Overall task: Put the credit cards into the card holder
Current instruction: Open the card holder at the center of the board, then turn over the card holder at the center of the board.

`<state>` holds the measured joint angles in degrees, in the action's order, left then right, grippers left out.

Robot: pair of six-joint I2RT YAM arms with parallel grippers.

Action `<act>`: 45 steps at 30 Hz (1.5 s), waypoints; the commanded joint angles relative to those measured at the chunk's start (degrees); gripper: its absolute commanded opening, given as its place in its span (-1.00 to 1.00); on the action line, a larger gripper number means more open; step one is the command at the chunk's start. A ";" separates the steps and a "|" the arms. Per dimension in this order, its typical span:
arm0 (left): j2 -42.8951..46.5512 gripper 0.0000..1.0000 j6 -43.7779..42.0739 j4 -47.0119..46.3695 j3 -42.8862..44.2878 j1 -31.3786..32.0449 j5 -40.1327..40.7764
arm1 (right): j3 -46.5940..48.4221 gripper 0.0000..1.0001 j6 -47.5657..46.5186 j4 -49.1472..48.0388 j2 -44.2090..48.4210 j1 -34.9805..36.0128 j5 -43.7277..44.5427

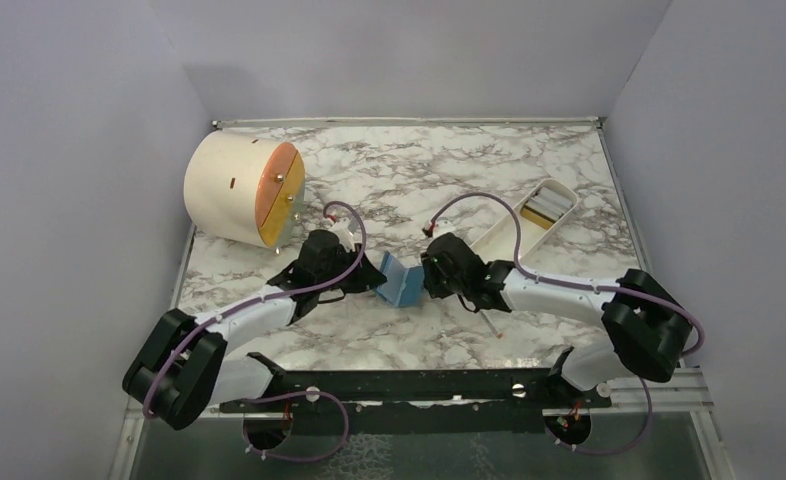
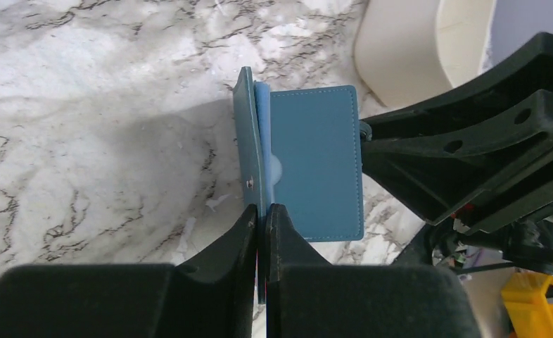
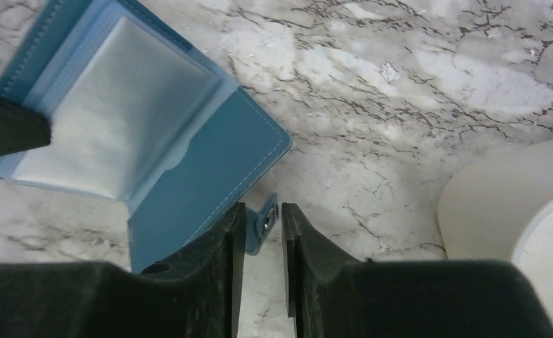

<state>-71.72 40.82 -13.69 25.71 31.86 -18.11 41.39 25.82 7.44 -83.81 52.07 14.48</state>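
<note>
The teal-blue card holder [image 1: 401, 281] is held open above the marble between my two grippers. In the left wrist view my left gripper [image 2: 261, 209] is shut on the near edge of one cover of the card holder [image 2: 316, 162]. My right gripper [image 3: 263, 211] has its jaws slightly apart, and the holder's snap strap [image 3: 265, 224] hangs loosely in the gap. The right wrist view shows the card holder [image 3: 196, 190] spread open, with a clear inner sleeve [image 3: 119, 134] showing. The credit cards [image 1: 544, 210], gold and grey, lie in a white tray.
The white oblong tray [image 1: 499, 240] lies just behind the right gripper. A big cream drum [image 1: 234, 190] with an orange face lies on its side at the back left. A thin white-and-red stick [image 1: 489, 325] lies near the right arm. Walls close in on three sides.
</note>
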 commanded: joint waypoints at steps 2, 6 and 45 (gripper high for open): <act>6.29 -1.00 1.47 1.63 -0.61 -0.23 -3.41 | 5.23 -0.33 3.73 8.99 6.52 0.22 -7.17; 9.81 -1.00 -0.25 7.93 -0.34 -0.22 0.92 | 8.53 -0.23 4.78 13.10 9.26 0.22 -8.33; 18.84 -0.95 13.03 2.93 -10.47 -0.04 -6.10 | 7.08 -0.65 13.03 -9.33 -16.97 1.19 -19.36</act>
<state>-54.92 51.07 -5.04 16.97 31.83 -19.05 49.93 40.58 2.04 -98.89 52.90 -4.91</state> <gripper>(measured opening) 0.074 0.178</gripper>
